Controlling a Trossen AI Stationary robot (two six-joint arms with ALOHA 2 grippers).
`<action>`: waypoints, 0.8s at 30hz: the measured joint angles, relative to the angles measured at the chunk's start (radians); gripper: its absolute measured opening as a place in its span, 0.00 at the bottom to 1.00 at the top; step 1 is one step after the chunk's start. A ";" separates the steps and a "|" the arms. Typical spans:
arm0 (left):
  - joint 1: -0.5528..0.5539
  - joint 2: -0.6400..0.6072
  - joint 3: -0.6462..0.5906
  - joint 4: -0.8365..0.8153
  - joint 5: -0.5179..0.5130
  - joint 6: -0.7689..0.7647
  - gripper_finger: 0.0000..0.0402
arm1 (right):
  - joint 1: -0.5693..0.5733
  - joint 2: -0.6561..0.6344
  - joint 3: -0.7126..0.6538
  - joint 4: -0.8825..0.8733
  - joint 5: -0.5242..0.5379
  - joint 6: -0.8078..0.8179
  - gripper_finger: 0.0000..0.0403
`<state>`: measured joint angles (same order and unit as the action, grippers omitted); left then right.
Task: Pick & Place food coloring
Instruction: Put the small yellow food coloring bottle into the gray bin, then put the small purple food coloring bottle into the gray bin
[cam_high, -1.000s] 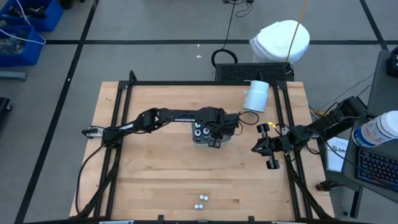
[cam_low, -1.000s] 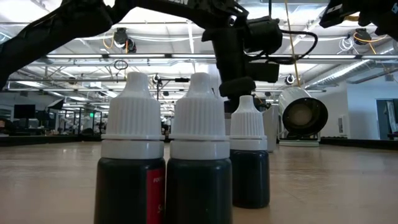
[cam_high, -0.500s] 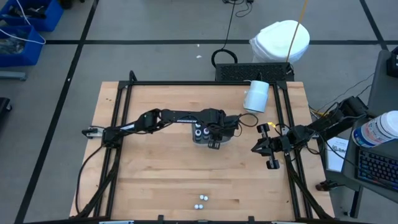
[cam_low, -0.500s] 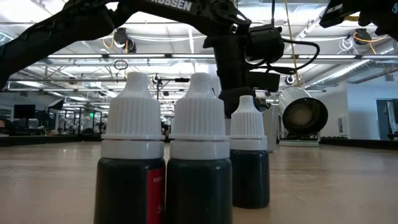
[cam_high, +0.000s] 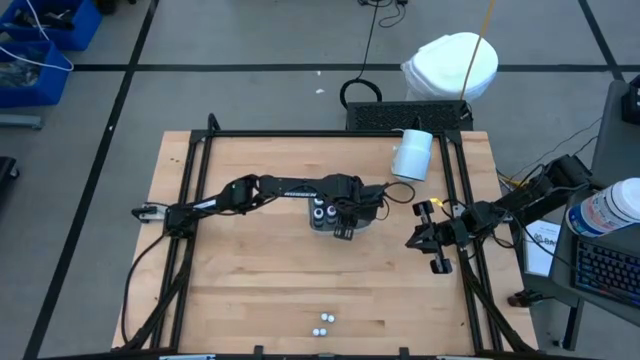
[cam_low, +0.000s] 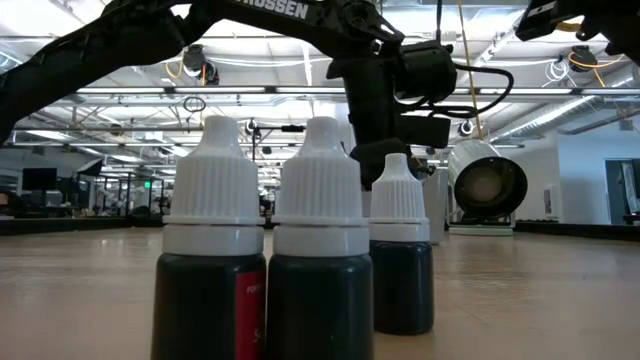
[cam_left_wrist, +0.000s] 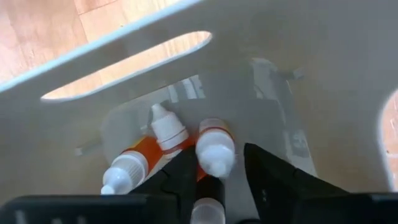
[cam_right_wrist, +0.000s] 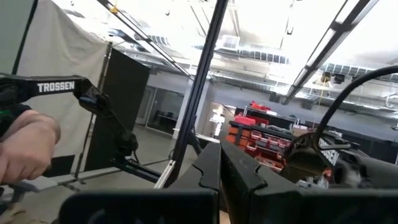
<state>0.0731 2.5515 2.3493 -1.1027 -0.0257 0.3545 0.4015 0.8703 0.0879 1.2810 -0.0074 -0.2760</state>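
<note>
Four food coloring bottles (cam_low: 320, 250), dark with white ribbed caps, stand upright near the table's front edge (cam_high: 322, 322). More white-capped bottles (cam_left_wrist: 168, 127) lie in the grey tray (cam_high: 340, 222) at mid-table. My left gripper (cam_left_wrist: 217, 177) points down into the tray. It is open, with one white-capped bottle (cam_left_wrist: 216, 151) between its fingers. My right gripper (cam_high: 436, 243) waits shut above the table's right edge. My left gripper comes at the bottle from above, one finger on either side of its white cap (cam_left_wrist: 219, 142). A gap shows between the cap and one finger (cam_left_wrist: 267, 177). Whether the other finger (cam_left_wrist: 185, 177) touches the bottle, I cannot tell.
A large white cylinder (cam_high: 412, 153) lies on its side at the far right of the table and shows as a round opening (cam_low: 487, 186) in the low view. The black frame rails (cam_high: 195, 200) run along the table's sides. Bare wood lies between tray and front bottles.
My left gripper has sunk a little toward the tray and then kept still. The four front bottles have not moved.
</note>
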 joint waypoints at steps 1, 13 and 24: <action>0.000 0.000 0.000 0.000 0.000 0.000 0.37 | 0.000 0.000 0.000 0.000 0.001 0.000 0.00; -0.004 -0.042 0.005 0.004 -0.034 0.010 0.49 | 0.000 0.000 0.000 0.000 0.001 -0.001 0.00; -0.074 -0.353 0.007 -0.112 -0.124 0.060 0.44 | 0.000 -0.001 0.000 0.000 0.002 -0.005 0.00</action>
<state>-0.0009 2.1986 2.3562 -1.2149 -0.1497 0.4140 0.4015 0.8696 0.0879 1.2814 -0.0059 -0.2806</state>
